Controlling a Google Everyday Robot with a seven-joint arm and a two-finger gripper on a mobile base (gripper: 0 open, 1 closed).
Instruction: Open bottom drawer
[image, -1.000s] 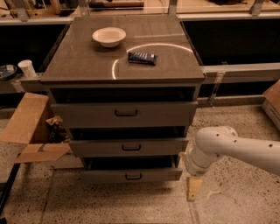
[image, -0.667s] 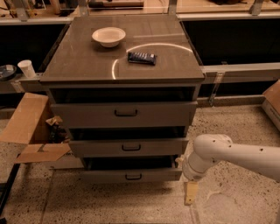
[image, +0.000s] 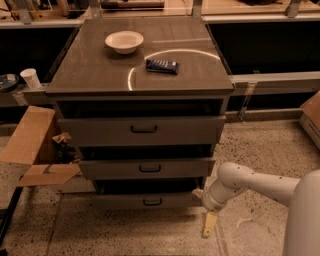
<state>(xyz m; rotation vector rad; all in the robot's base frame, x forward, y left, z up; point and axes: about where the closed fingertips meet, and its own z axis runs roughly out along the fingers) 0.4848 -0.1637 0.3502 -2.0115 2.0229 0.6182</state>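
The bottom drawer (image: 125, 201) is the lowest and shallowest of three grey-brown fronts in the cabinet (image: 100, 75). It has a small black bar handle (image: 152, 202). A dark gap shows above its front. My gripper (image: 205, 209) sits at the end of the white arm (image: 250, 184), low by the floor. It is right beside the bottom drawer's right end, to the right of the handle.
A white bowl (image: 124, 41) and a dark packet (image: 161, 66) lie on the cabinet top. The middle drawer (image: 115, 169) and top drawer (image: 100, 131) sit above. An open cardboard box (image: 35, 147) stands left of the cabinet. A paper cup (image: 31, 78) is at the far left.
The arm and gripper have shifted a little left, closer to the bottom drawer's right end. The drawers have not moved.
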